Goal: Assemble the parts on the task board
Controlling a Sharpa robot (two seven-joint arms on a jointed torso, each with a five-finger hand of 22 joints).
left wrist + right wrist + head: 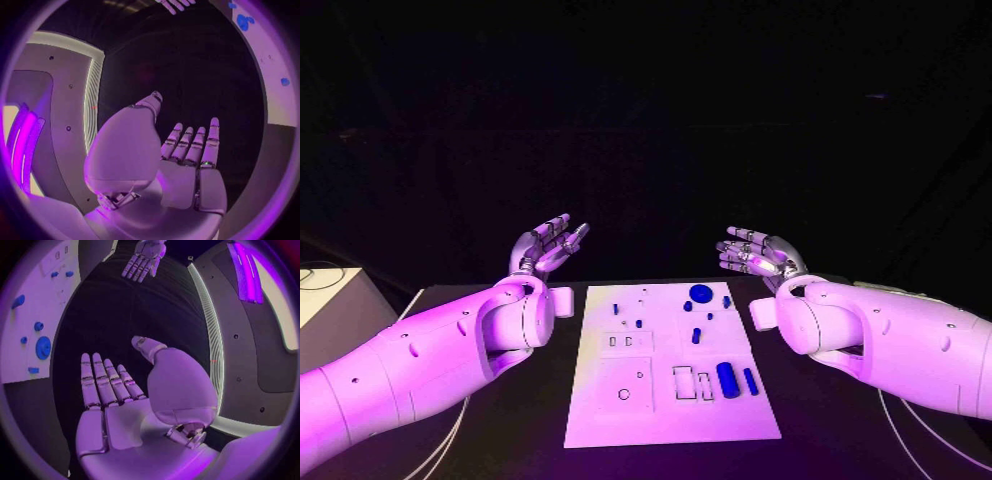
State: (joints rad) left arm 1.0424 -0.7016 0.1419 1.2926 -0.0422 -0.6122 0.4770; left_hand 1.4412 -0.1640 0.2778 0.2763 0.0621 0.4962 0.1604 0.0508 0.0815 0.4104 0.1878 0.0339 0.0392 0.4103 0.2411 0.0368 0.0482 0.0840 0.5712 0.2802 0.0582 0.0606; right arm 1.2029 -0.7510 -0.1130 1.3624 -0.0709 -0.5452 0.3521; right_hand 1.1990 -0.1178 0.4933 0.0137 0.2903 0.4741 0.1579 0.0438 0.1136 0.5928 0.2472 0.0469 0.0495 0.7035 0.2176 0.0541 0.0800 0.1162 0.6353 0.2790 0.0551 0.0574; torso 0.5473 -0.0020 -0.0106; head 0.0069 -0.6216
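Note:
The white task board (668, 410) lies flat in the middle of the black table, between my two arms. Small blue parts lie on it: a round disc (701, 293) near its far edge, a long rounded piece (726, 377) and a thin bar (750, 381) near its right side, and several tiny pieces around the middle. My left hand (547, 246) is raised past the board's far left corner, fingers spread, holding nothing. My right hand (759, 254) is raised past the far right corner, also spread and empty. The left palm (187, 165) and the right palm (119, 405) face inward.
A pale box-like object (329, 300) stands off the table's left side. Black tabletop (834, 430) runs along both sides of the board. The board's edge with blue parts (42, 347) curves past my right hand, and my left hand (145, 257) shows across from it.

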